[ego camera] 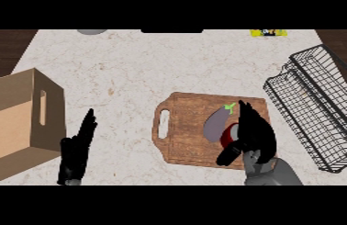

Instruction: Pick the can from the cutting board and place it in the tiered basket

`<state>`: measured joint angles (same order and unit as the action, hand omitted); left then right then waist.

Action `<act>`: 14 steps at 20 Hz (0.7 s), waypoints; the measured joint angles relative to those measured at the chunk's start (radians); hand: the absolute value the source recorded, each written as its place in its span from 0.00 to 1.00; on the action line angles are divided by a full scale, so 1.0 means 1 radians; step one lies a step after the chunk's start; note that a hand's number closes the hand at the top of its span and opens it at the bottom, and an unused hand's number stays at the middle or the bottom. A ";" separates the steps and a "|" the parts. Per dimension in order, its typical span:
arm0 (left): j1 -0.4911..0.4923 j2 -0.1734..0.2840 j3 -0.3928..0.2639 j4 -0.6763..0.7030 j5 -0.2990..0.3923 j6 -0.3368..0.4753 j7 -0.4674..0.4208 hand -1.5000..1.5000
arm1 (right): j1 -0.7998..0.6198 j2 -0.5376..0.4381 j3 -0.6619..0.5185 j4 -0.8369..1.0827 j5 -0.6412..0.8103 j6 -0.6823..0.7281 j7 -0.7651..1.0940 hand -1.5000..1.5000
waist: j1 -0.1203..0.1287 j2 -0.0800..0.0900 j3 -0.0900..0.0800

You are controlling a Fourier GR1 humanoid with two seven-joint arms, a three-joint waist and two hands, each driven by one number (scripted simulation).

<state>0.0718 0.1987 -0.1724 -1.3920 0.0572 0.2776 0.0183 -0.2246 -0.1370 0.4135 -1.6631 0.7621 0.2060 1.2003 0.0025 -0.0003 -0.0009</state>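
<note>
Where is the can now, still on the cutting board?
Yes: the red can sits on the cutting board beside the eggplant, under the right hand.

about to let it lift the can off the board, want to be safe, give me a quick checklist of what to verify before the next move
1. Right hand over the can on the cutting board: ok, only a red sliver of the can shows beside the hand.
2. Fingers actually closed round the can: cannot tell, the hand hides the contact.
3. Eggplant clear of the can: not ok, it lies right against it and could be dragged along.
4. Tiered basket reachable on the right: ok, open counter between board and basket.
5. Left hand out of the way: ok, resting open at lower left, beside the cardboard box.
</note>
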 measured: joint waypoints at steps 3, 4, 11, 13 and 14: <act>0.019 -0.006 -0.003 -0.010 -0.003 -0.002 -0.017 0.50 | 0.019 0.019 -0.018 -0.008 0.001 0.013 -0.001 0.00 | -0.001 -0.002 0.001; 0.022 -0.006 -0.005 -0.017 -0.007 0.003 -0.009 0.50 | 0.036 0.018 -0.022 -0.014 0.003 0.016 -0.008 0.00 | -0.002 -0.002 0.001; 0.011 -0.023 0.000 0.002 -0.020 0.002 -0.024 0.50 | 0.033 0.052 -0.077 0.035 0.020 0.041 -0.043 1.00 | -0.001 -0.001 0.002; 0.013 -0.016 0.006 -0.003 -0.018 -0.006 -0.015 0.50 | 0.036 0.061 -0.090 0.043 0.029 0.048 -0.054 1.00 | -0.001 -0.001 0.002; 0.014 -0.019 0.007 -0.001 -0.019 -0.006 -0.021 0.50 | 0.045 0.067 -0.086 0.052 0.043 0.046 -0.064 1.00 | -0.001 -0.002 0.001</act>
<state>0.0855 0.1797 -0.1653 -1.3926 0.0380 0.2713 -0.0025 -0.1800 -0.0699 0.3271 -1.6113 0.8048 0.2524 1.1366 0.0014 -0.0023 0.0004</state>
